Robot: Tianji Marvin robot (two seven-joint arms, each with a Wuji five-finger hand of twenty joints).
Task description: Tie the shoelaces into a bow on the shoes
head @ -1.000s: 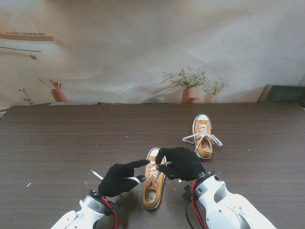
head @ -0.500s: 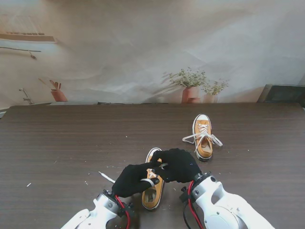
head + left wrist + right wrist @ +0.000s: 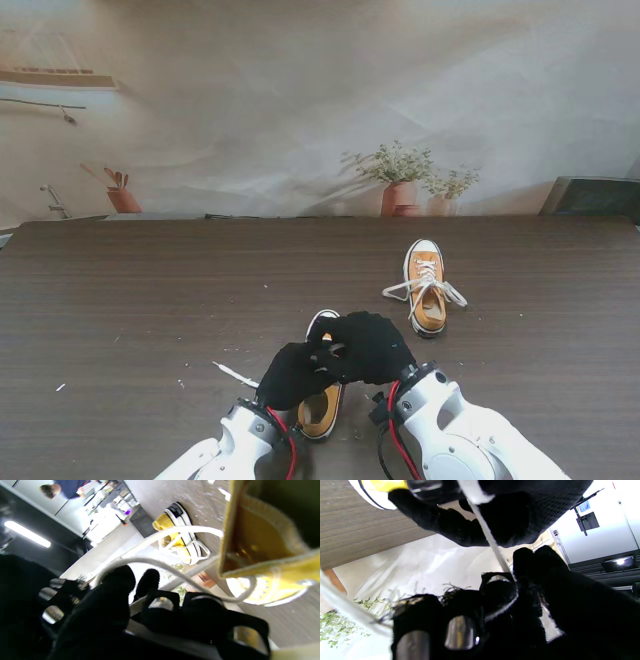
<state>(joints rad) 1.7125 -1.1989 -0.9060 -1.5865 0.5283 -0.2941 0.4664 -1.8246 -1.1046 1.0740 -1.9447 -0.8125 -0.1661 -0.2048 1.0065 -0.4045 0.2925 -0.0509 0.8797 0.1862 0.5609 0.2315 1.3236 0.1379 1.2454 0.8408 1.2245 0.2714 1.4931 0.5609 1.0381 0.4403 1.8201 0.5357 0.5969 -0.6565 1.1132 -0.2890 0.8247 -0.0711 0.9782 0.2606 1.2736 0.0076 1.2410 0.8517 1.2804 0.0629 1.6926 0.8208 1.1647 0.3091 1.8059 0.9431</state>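
Observation:
The near yellow sneaker point(image 3: 319, 411) lies in front of me, its front half hidden under both black-gloved hands. My left hand point(image 3: 296, 375) and right hand point(image 3: 366, 346) meet fingertip to fingertip above it. In the right wrist view a taut white lace point(image 3: 490, 540) runs from the left hand's glove point(image 3: 510, 512) down into a pinch of my right fingers point(image 3: 532, 562). The left wrist view shows the lace point(image 3: 160, 566) looping over my curled left fingers point(image 3: 117, 585) beside the shoe's opening point(image 3: 260, 545). A loose lace end point(image 3: 236, 374) trails on the table to the left.
The second yellow sneaker point(image 3: 427, 284) stands farther off to the right, its white laces tied in a bow, on the dark wooden table point(image 3: 150, 300). Potted plants point(image 3: 400, 180) line the backdrop behind the far edge. Small white specks dot the table on the left.
My left hand has travelled right and away from me until it touches the right hand over the shoe. The lace end on the table was dragged right with it. The right hand barely shifted.

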